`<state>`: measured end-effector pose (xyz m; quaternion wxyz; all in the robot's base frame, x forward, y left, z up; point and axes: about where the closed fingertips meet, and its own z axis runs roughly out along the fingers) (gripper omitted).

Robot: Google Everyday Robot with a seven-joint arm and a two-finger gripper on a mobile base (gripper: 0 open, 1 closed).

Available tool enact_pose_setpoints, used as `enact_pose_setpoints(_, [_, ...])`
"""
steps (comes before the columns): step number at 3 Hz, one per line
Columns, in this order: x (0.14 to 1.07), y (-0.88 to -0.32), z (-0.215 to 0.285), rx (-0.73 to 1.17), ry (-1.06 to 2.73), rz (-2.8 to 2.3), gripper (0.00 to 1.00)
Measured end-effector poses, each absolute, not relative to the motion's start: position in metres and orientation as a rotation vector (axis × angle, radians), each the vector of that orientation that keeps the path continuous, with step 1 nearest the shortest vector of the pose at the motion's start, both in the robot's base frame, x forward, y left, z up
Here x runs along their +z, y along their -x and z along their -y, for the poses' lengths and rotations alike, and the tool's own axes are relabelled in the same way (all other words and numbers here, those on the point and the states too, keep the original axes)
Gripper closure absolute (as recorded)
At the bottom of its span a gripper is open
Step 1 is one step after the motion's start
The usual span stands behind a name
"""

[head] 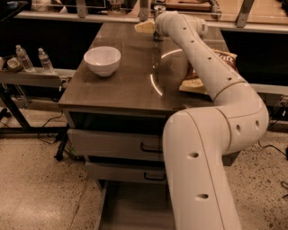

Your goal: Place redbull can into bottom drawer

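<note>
The redbull can [159,9] stands at the far end of the table; its silver top shows above my arm's wrist and its dark base below. My gripper [157,33] is at the far end of the table right at the can, mostly hidden behind the wrist. The bottom drawer [130,209] is pulled open below the table front, with its flat grey floor showing and nothing visible in it. My white arm reaches from the lower right across the table and covers the right part of the drawer.
A white bowl [102,59] sits on the table's left side. A chip bag [196,79] lies at the right, partly behind my arm. A yellow finger of the gripper shows next to the can. Two upper drawers [112,144] are shut. Water bottles [44,60] stand on a left shelf.
</note>
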<state>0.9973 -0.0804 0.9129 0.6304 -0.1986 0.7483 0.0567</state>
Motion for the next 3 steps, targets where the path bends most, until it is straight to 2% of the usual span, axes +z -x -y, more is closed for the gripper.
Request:
enact_pose_setpoints(1, [0.9014,-1.0096,0.0823,0.113,0.417,-1.738,0.03])
enact_pose_setpoints(2, [0.8978,-1.0159,0.0863,0.108,0.395,-1.74,0.34])
enact_pose_setpoints(3, [0.9014,-1.0172,0.0897,0.112,0.386,-1.727,0.57])
